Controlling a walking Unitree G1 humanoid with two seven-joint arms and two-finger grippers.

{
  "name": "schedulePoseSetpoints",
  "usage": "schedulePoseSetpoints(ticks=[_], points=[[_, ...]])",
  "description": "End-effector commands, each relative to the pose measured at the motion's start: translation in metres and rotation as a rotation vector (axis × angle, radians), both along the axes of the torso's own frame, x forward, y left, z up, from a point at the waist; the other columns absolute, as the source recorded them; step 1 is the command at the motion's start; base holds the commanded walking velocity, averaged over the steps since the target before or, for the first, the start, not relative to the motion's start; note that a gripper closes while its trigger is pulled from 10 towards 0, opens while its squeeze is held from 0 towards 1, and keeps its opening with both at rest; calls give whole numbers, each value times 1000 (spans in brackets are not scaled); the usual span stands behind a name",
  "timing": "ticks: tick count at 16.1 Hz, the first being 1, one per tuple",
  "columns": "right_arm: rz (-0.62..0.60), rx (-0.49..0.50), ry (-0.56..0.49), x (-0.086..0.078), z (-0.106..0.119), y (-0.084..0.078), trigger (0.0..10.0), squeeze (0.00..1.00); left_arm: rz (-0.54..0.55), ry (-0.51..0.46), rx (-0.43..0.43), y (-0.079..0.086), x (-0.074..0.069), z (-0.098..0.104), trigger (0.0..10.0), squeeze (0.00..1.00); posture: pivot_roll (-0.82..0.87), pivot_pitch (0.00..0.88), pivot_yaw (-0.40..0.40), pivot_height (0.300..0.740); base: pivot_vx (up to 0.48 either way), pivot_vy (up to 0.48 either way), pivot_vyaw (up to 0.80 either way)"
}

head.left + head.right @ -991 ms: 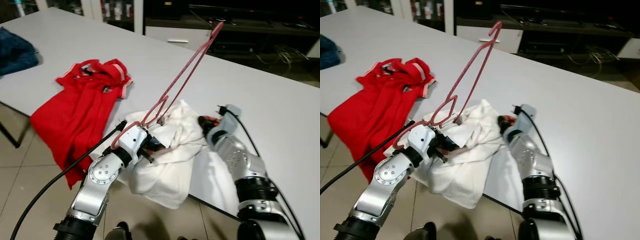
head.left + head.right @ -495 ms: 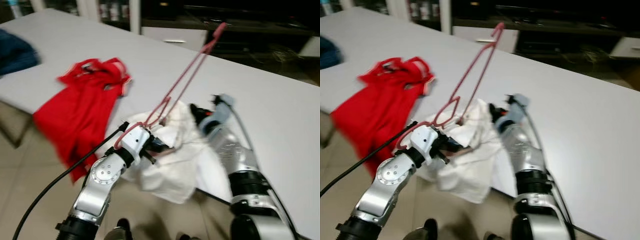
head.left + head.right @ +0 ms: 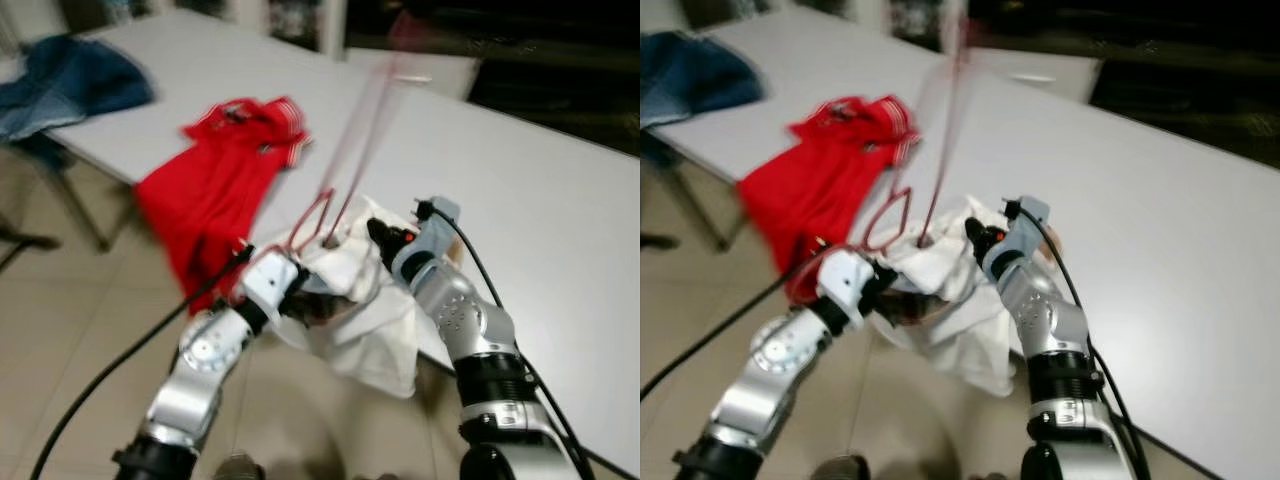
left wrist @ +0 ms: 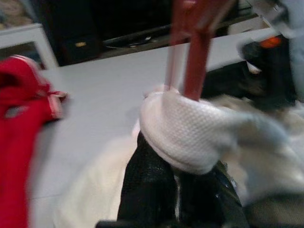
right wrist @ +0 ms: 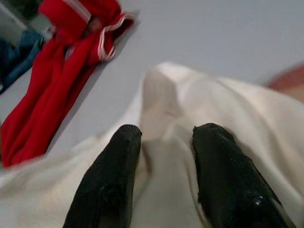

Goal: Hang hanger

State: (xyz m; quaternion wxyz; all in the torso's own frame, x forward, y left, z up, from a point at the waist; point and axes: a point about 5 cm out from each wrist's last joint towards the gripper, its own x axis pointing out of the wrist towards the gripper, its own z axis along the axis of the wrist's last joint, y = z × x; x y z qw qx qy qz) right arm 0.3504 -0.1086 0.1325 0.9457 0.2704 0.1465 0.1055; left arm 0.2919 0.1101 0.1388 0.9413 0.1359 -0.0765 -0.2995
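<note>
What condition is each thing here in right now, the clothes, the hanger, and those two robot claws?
Red hanger: raised, tilted, lower end inside the white garment.
White garment: crumpled, draped over the table edge.
Red shirt: spread out, hanging off the table edge.
Blue garment: bunched.
Left end effector: gripping white cloth.
Right end effector: open, over white cloth.

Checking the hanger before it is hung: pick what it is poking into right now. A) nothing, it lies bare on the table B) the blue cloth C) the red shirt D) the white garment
D: the hanger runs down into a fold of the white garment, held by the left end effector, while the red shirt and blue cloth lie apart on the table.
</note>
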Motion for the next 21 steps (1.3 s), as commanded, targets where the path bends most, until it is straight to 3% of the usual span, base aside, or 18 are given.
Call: schedulePoseSetpoints(ticks=[1, 2, 4, 9, 12, 14, 17, 19, 21], points=[[-25, 3, -5, -2, 1, -11, 10000, 0, 41, 49, 14, 12, 3, -8, 10000, 0, 35, 154, -64, 740, 0, 0, 0], [-47, 5, -23, -8, 4, -25, 10000, 0, 57, 31, 33, 21, 9, -1, 10000, 0, 34, 154, -63, 740, 0, 0, 0], [-52, 8, -51, -18, 8, -37, 10000, 0, 70, 22, 45, 28, 13, 2, 10000, 0, 26, 153, -58, 740, 0, 0, 0], [-5, -43, -148, -54, 9, -49, 10000, 0, 40, -46, -8, 19, -3, 7, 10000, 0, 19, 152, -52, 740, 0, 0, 0], [-83, -10, -137, -64, 9, -62, 10000, 0, 77, 1, -3, 30, -6, 0, 10000, 0, 37, 166, -44, 740, 0, 0, 0], [-99, -23, -220, -54, 32, -52, 10000, 0, 101, 22, 3, 36, -5, -3, 10000, 0, 47, 175, -38, 740, 0, 0, 0], [-156, -47, -274, -47, 47, -55, 10000, 0, 103, 25, 4, 36, -4, -4, 10000, 0, 51, 183, -38, 740, 0, 0, 0], [-15, 56, -282, -46, 60, -30, 10000, 0, 112, 35, -17, 33, -3, -6, 10000, 0, 47, 195, -37, 740, 0, 0, 0], [99, 55, -239, -51, 53, -9, 10000, 0, 112, 37, -23, 31, -4, -6, 10000, 0, 45, 204, -34, 740, 0, 0, 0]])
